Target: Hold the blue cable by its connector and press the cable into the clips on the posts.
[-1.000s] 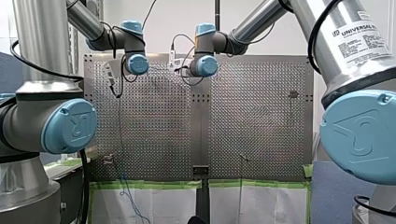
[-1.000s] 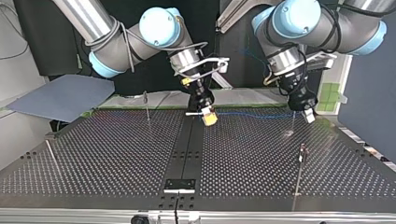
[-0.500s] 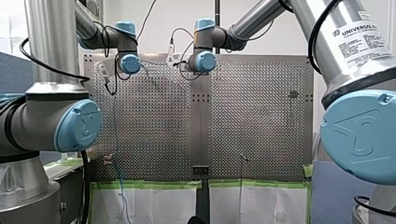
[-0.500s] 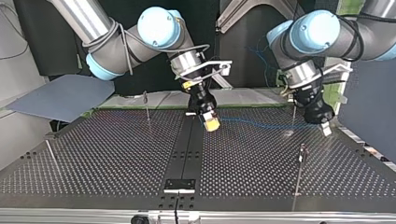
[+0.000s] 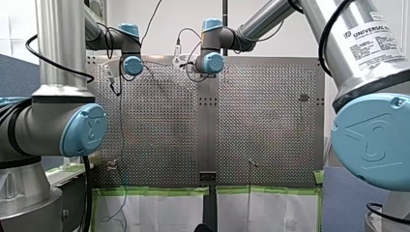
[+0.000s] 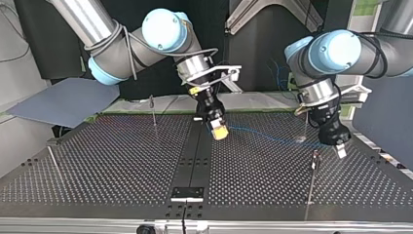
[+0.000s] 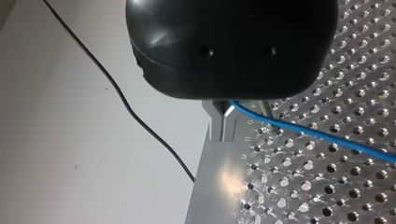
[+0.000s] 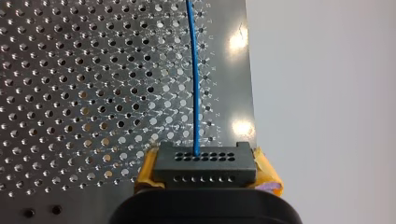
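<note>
Tension btwn arms could rip blue cable [image 8: 196,84], strung from right gripper [image 6: 219,130] (clamped tight on connector [image 8: 205,168]) to left gripper [image 6: 339,148] (grip can't be told), loose, or past nearby post [image 6: 314,168].

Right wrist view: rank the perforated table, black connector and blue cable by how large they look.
1. perforated table, largest by far.
2. black connector, though its nearness to the camera enlarges it.
3. blue cable, long but very thin.
</note>
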Motion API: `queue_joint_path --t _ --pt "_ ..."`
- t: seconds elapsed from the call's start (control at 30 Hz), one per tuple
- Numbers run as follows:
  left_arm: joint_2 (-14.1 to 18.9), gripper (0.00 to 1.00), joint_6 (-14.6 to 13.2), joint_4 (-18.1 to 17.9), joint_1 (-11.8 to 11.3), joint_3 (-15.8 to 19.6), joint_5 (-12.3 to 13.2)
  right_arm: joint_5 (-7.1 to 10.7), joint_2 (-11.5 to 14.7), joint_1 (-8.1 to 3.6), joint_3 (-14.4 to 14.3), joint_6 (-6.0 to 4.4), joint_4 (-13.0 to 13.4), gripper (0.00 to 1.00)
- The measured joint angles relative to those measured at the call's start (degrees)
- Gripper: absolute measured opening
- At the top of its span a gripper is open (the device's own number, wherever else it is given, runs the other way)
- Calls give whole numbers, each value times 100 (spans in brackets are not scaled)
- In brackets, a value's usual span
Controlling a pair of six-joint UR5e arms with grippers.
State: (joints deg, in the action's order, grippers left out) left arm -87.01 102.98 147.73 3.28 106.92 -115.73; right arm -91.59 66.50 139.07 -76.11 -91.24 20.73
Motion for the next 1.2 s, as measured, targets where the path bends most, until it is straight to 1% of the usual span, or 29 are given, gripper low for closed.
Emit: queue_joint_path --t 0.37,0.5,0.63,0.73,1.1,1.2 --pt "-17 0 24 -6 -156 -59 124 12 -2 -39 56 -1 1 0" --pt "-18 0 53 -3 -216 -129 249 23 -5 -41 117 -1 1 0" --pt "-19 0 96 41 -270 -231 429 26 -9 -43 145 -1 1 0" --pt "-30 0 133 65 -299 -257 488 27 -15 -45 149 -6 -4 0" --pt "-144 0 178 92 -354 -267 514 27 -28 -74 152 -18 -15 0" --pt "-187 0 178 67 -377 -269 563 25 -36 -88 152 -19 -14 0"
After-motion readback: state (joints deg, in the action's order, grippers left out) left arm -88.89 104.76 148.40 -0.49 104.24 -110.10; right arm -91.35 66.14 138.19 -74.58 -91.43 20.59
